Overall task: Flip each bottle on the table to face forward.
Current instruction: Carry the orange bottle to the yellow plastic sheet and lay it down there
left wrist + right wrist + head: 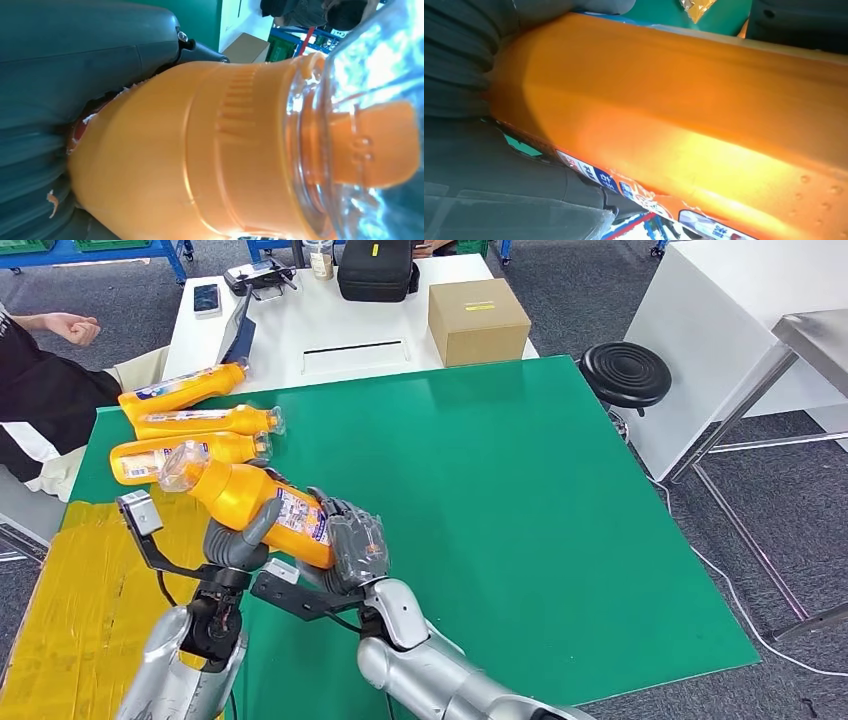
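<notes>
The orange bottle is lifted off the green worktop, tilted, its clear cap pointing far-left. Both hands clamp it: the left robot hand wraps the shoulder and the right robot hand cups the base end by the label. Three more orange bottles lie side by side at the far-left corner. The body looks smooth and glossy, so if one hand loosens while turning, the bottle could slip, drop, or roll into that nearby row.
</notes>
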Controlling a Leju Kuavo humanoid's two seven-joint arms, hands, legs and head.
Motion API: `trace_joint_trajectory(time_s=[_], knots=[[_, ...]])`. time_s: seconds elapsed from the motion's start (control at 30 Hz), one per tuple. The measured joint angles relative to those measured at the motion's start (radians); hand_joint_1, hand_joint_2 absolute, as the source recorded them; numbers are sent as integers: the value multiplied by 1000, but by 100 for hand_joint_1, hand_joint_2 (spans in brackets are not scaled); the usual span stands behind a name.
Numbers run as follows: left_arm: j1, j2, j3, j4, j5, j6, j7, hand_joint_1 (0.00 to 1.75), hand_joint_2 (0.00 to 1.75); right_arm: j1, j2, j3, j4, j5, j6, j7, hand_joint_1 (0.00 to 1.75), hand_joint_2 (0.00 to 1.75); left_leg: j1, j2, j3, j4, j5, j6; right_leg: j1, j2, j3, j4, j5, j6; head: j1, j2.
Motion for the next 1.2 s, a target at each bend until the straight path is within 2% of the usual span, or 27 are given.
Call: trace_joint_trajectory(time_s=[0.07, 0.17, 0.4, 0.6, 0.67, 0.8, 0.93, 1.07, 1.2], knots=[[-1, 0, 0, -4, -3, 0, 0, 175, 175, 10, -4, -5, -14, -18, 1, -13, 0, 175, 0, 0, 0, 0, 0, 0, 0, 0, 0, 0, 0, 0, 0, 0], [-2, 0, 1, -15, -8, 2, 0, 175, 175, 36, -20, -21, -60, -66, 25, -44, 0, 175, 0, 0, 0, 0, 0, 0, 0, 0, 0, 0, 0, 0, 0, 0], [-2, 1, 34, -52, -16, 9, -14, 175, 175, 148, -90, -76, -322, -304, 194, -132, 0, 175, 0, -1, -1, 0, 0, 0, 0, 0, 0, 0, 0, 0, 0, 0], [12, 4, 72, -66, -71, 47, -49, 175, 175, 249, -170, -124, -581, -395, 219, -166, 0, 175, 0, -1, -2, 0, 0, 0, 0, -1, 0, 0, 0, 0, 0, 0], [18, 6, 85, -68, -139, 99, -84, 175, 175, 278, -198, -144, -648, -405, 211, -176, 0, 175, 0, -1, -2, 0, 0, 0, 0, -1, 0, 0, 0, 0, 0, 0], [19, 7, 104, -79, -418, 326, -180, 175, 175, 320, -243, -190, -747, -382, 155, -180, 0, 175, 0, -1, -2, 0, 0, 0, 0, -1, 0, 0, 0, 0, 0, 0], [19, 10, 110, -85, -659, 498, -223, 175, 175, 351, -274, -234, -812, -319, 109, -176, 0, 175, 0, -2, -2, 0, 0, 0, 0, -1, 0, 0, 0, 0, 0, 0], [28, 20, 110, -87, -868, 623, -253, 175, 175, 380, -300, -270, -851, -294, 81, -176, 0, 175, 0, -1, -2, 0, 0, 0, 0, -1, 0, 0, 0, 0, 0, 0], [40, 36, 108, -87, -1056, 699, -256, 175, 175, 395, -318, -308, -879, -288, 56, -175, 0, 175, 0, -1, -2, 0, 0, 0, 0, -1, 0, 0, 0, 0, 0, 0]])
